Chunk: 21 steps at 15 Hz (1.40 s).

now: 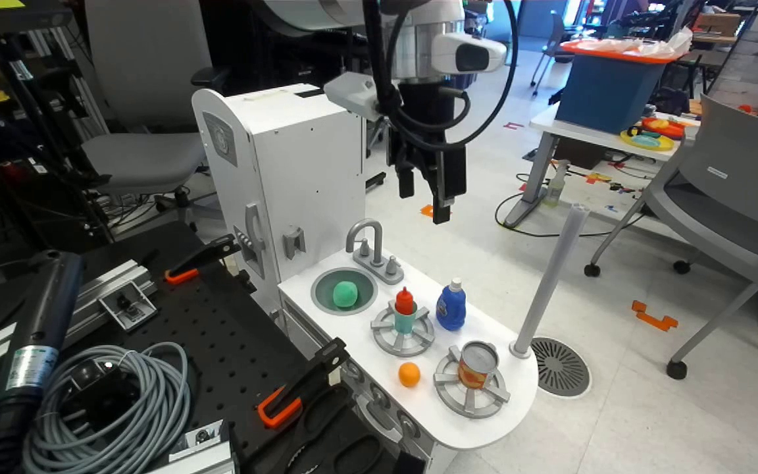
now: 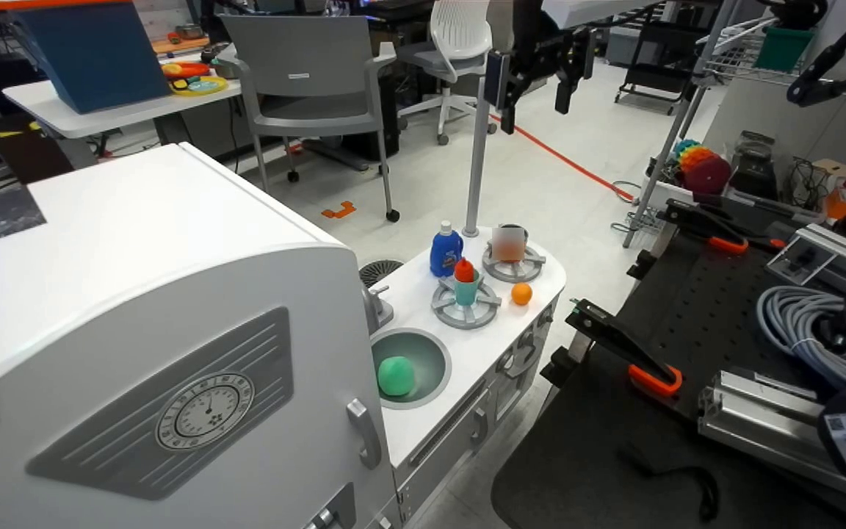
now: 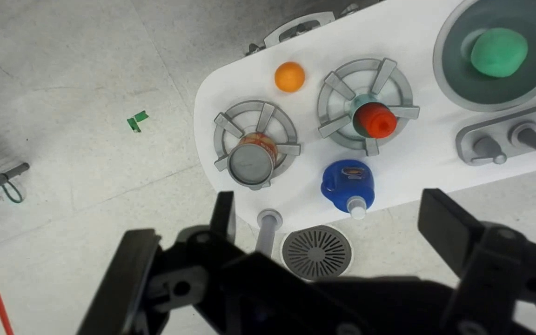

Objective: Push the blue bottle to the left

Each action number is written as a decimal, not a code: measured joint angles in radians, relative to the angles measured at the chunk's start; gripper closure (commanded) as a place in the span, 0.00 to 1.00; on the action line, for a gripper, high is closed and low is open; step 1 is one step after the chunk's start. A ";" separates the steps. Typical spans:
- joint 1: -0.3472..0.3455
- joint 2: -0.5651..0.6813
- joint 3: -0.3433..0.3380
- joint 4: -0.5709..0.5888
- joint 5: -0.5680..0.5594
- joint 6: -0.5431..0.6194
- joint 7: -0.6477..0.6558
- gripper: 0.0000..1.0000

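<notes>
The blue bottle (image 1: 451,308), with a white cap and a side handle, stands upright on the white toy kitchen counter (image 1: 431,428). It also shows in an exterior view (image 2: 445,252), and in the wrist view (image 3: 348,184) near the counter's edge. It is beside the burner that holds the cup with the red top. My gripper (image 1: 424,199) is open and empty, with its fingers pointing down, well above the counter and apart from the bottle. It also shows in an exterior view (image 2: 535,110). In the wrist view, the fingers (image 3: 327,204) are spread wide with the bottle between them in the picture.
A teal cup (image 1: 404,321) with a red cone-topped item stands on one burner, an orange-labelled can (image 1: 478,364) on another. An orange ball (image 1: 409,374), a sink (image 1: 318,299) with a green item (image 1: 345,293), a faucet (image 1: 378,245) and a grey pole (image 1: 553,280) are nearby.
</notes>
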 measured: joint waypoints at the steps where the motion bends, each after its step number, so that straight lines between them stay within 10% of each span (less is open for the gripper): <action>1: 0.005 0.042 -0.010 0.033 0.015 0.016 0.001 0.00; 21: 0.099 0.725 -0.096 0.778 0.239 -0.021 0.048 0.00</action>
